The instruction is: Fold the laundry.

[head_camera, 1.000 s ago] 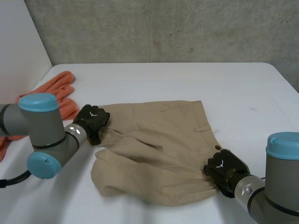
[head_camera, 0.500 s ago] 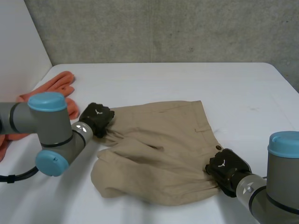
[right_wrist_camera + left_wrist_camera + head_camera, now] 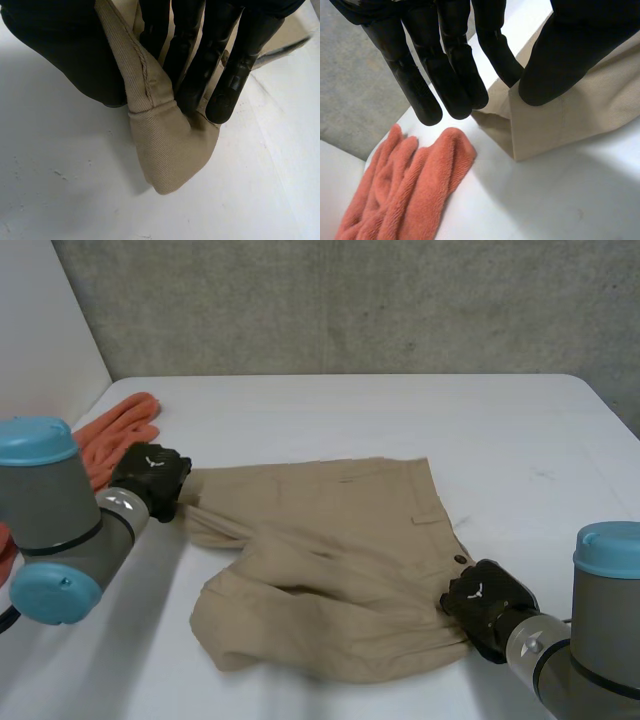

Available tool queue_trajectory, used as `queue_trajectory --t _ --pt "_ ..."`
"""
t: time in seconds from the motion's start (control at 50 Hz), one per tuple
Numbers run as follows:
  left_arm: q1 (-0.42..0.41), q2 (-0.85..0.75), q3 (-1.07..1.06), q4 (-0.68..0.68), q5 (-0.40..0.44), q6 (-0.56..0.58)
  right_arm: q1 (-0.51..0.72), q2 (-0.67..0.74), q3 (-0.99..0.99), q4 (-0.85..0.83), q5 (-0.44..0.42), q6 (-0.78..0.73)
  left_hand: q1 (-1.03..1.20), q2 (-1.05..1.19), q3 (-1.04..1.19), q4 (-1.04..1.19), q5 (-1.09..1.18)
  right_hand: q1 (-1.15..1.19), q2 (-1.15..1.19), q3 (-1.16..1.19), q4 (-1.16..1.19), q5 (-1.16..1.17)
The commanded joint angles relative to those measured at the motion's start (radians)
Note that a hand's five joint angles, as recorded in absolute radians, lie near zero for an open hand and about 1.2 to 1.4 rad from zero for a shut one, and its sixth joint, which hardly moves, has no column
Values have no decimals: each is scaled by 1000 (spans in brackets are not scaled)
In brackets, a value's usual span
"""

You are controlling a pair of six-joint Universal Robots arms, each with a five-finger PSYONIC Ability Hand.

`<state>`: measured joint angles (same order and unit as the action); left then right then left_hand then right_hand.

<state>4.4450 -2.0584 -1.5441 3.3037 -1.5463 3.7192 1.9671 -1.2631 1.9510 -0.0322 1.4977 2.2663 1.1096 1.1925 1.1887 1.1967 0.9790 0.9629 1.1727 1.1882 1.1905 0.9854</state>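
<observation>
Shorts (image 3: 340,560) in tan cloth are lying rumpled across the middle of the white desk (image 3: 400,405), with their near left part doubling over itself. The left hand (image 3: 150,475) is gripping the far left corner, which is stretching out in a taut point just beside the orange towel (image 3: 120,430). In the left wrist view, its thumb and one of its fingers (image 3: 495,50) are pinching that corner while the other fingers are hanging straight over the towel's edge. The right hand (image 3: 485,600) is holding the near right corner of the shorts, close to the waistband button. There the thumb and fingers (image 3: 200,65) are squeezing a folded edge between them, and the fold's tip is poking out past the fingertips. Open desk surface is stretching beyond the shorts toward the grey wall (image 3: 350,300) and off to the right.
</observation>
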Motion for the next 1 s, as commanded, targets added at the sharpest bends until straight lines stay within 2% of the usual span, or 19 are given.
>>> queue_trajectory --t 0.02,0.12,0.2,0.26,0.36,0.44,0.46,0.54,0.68,0.8,0.86,1.0 --pt "-12 44 -57 -1 2 -1 -2 -2 -3 0 3 2 287 204 208 200 243 433 224 208 206 236" --pt "-15 47 -76 -3 -5 1 -2 -2 -4 0 1 2 287 204 208 200 243 433 224 208 206 236" --pt "-13 58 -82 -12 -41 4 -5 -4 -7 0 3 2 217 134 138 130 173 433 224 208 206 236" --pt "-19 96 -109 -62 -90 19 -5 -5 -9 0 3 4 220 137 140 132 176 433 224 208 206 236" --pt "-44 158 -145 -147 -117 73 -2 -6 -11 0 3 2 205 122 126 118 161 433 224 208 206 236" --pt "-47 176 -146 -130 -117 74 -1 -6 -12 0 3 2 -138 -221 -217 -225 -182 433 224 208 206 236" --pt "-47 179 -142 -119 -115 74 1 -6 -12 0 3 4 -342 -425 -421 -429 -386 433 224 208 206 236" --pt "-47 210 -133 -93 -109 71 1 -6 -12 0 -1 5 -827 -910 -906 -914 -871 433 224 208 206 236" --pt "-78 248 -129 -58 -92 19 -2 -7 -12 -2 -1 6 -829 -912 -908 -916 -873 433 224 208 206 236" --pt "-176 248 -129 -67 14 -125 -5 -9 -20 -2 3 6 -729 -812 -808 -816 -773 433 224 208 206 236" --pt "-234 236 -139 -99 55 -165 -7 -12 -21 2 1 6 -714 -797 -793 -801 -758 433 224 208 206 236" --pt "-273 202 -175 -206 49 -180 -34 -15 -27 3 -1 6 -699 -782 -779 -787 -743 433 224 208 206 236"
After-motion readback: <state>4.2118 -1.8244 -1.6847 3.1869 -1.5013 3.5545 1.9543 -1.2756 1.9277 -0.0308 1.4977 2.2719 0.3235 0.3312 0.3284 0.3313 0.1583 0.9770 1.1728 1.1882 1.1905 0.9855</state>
